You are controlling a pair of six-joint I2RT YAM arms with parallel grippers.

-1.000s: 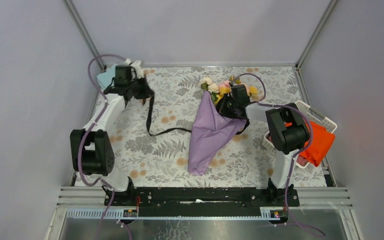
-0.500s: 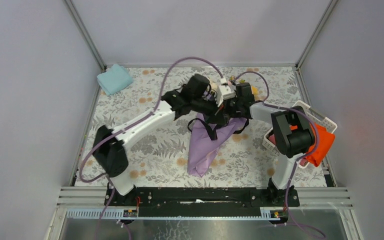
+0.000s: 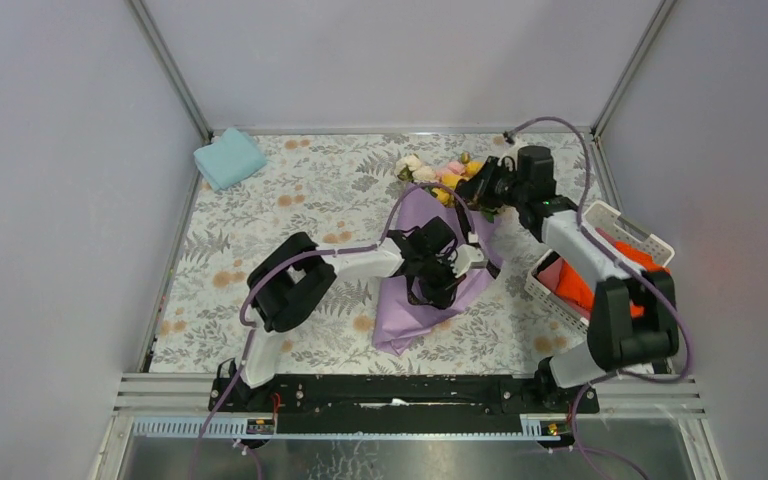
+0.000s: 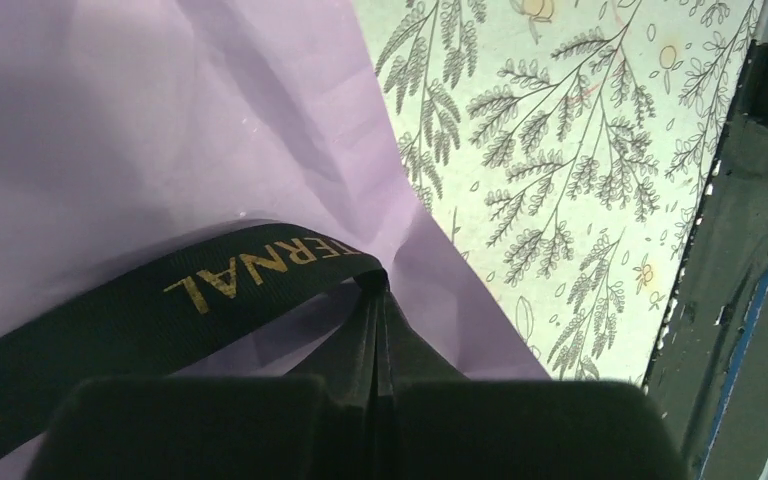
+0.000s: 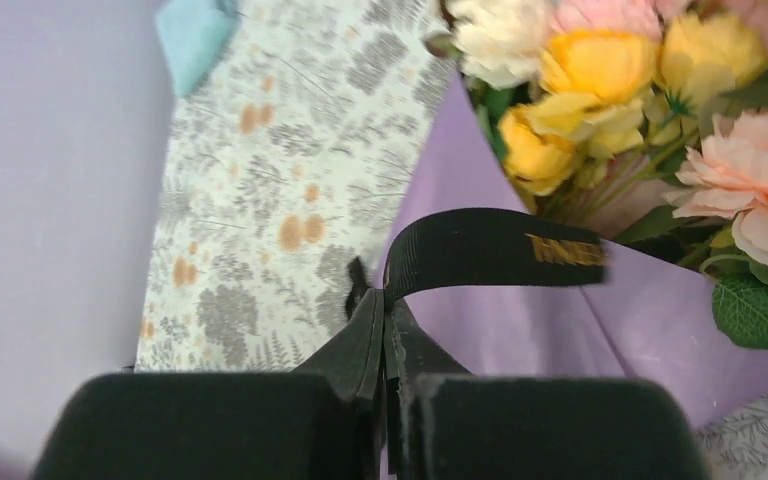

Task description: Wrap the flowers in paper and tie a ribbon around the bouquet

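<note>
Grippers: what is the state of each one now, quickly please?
Left gripper: shut on the ribbon, over the paper.
Right gripper: shut on the ribbon, near the flowers.

Ribbon (image 4: 240,275), black: gold capitals "RNAL" are read in the left wrist view, with further letters lost at the fold. Gold lettering in the right wrist view is blurred and unreadable.

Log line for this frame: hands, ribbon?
left hand: shut on ribbon over paper | right hand: shut on ribbon near flowers | bouquet: wrapped, lying on table
</note>
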